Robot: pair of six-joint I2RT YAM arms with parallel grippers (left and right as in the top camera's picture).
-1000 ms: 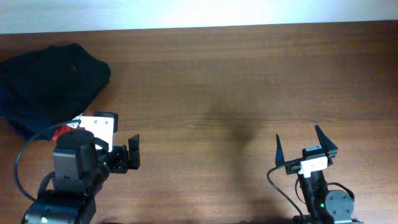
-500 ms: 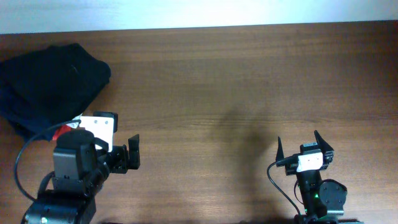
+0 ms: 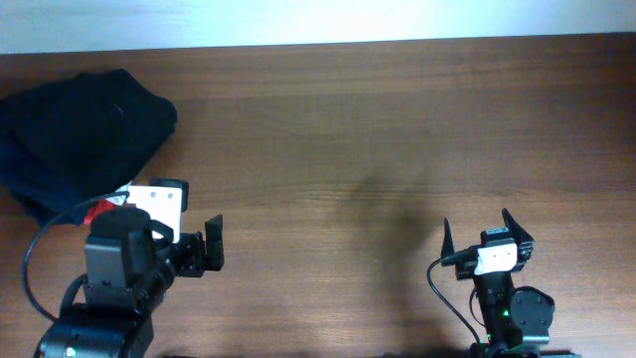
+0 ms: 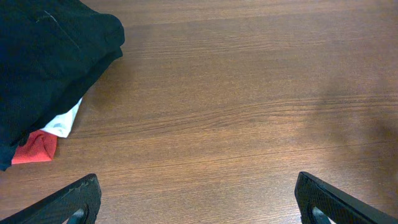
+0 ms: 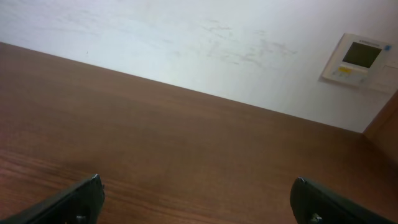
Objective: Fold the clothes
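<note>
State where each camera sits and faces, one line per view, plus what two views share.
Overhead: above the table, looking straight down; both arms show, left tool and right tool open.
Left wrist: on the left arm, facing across the table at dark folded garments; its fingertips show.
Right wrist: on the right arm, tilted up at the wall and wall panel; its fingertips show.
Shared: overhead and left wrist both show the garments and white-and-red piece.

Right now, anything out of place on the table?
Nothing spilled or damaged. One oddity: a white-and-red piece pokes out from under the dark pile at the far-left corner of the table, sticking out past the pile's near edge. The left gripper and right gripper are open, holding nothing.
</note>
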